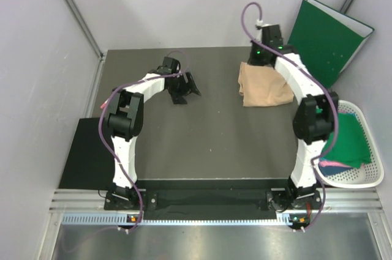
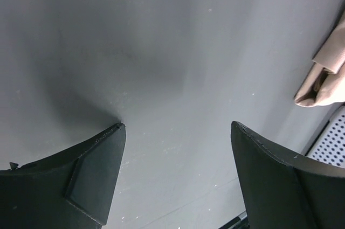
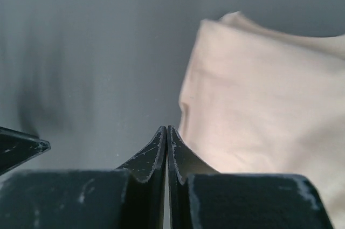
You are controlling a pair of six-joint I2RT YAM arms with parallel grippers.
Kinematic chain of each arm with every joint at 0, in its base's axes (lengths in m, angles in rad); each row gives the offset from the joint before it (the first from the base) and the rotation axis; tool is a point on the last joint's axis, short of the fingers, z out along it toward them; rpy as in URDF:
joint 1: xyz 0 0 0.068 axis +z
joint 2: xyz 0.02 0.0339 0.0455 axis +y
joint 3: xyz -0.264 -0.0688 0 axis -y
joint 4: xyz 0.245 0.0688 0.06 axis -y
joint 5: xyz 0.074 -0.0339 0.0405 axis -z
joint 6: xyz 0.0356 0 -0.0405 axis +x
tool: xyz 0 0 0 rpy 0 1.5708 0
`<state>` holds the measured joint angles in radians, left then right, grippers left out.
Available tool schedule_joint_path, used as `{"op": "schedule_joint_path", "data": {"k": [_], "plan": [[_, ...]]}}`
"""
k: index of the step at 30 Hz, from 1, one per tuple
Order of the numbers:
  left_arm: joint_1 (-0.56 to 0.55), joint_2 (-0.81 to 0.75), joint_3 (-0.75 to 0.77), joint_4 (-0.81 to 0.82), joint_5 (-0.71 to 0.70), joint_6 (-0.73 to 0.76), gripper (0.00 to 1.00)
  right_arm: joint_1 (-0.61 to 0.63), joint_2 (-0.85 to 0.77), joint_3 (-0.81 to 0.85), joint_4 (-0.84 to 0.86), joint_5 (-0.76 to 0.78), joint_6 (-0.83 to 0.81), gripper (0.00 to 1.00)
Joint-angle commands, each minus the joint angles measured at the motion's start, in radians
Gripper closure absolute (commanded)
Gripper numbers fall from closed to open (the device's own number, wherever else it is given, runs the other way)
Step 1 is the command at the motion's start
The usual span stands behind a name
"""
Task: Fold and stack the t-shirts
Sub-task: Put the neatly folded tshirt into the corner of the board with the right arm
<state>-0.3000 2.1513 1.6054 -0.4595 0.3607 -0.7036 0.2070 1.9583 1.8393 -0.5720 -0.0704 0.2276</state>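
A folded pale peach-beige t-shirt [image 1: 264,87] lies at the back right of the dark table. My right gripper [image 1: 254,61] is shut and empty at the shirt's far left corner. In the right wrist view its gripper [image 3: 166,127] has its fingers pressed together just left of the shirt [image 3: 264,110], not on the cloth. My left gripper [image 1: 185,93] is open and empty over bare table at the back middle, well left of the shirt. In the left wrist view the gripper [image 2: 178,125] is wide open and the shirt [image 2: 326,73] shows at the right edge. A dark green t-shirt [image 1: 344,141] and a bit of pink cloth [image 1: 331,164] lie in a basket.
A white perforated basket [image 1: 367,177] stands at the right edge of the table; its rim also shows in the left wrist view [image 2: 331,145]. A stiff dark green folder [image 1: 327,40] leans against the back right wall. Grey walls close the table on three sides.
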Motion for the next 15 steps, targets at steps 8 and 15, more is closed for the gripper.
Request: {"op": "schedule_joint_path", "data": {"k": [8,15], "plan": [[0.015,-0.079,-0.047,-0.126,-0.109,0.062,0.15,0.091,0.295,0.195,-0.138,-0.072,-0.017,1.00],[0.018,-0.090,-0.050,-0.128,-0.112,0.058,0.15,0.089,0.318,0.152,-0.160,0.035,-0.036,1.00]]}}
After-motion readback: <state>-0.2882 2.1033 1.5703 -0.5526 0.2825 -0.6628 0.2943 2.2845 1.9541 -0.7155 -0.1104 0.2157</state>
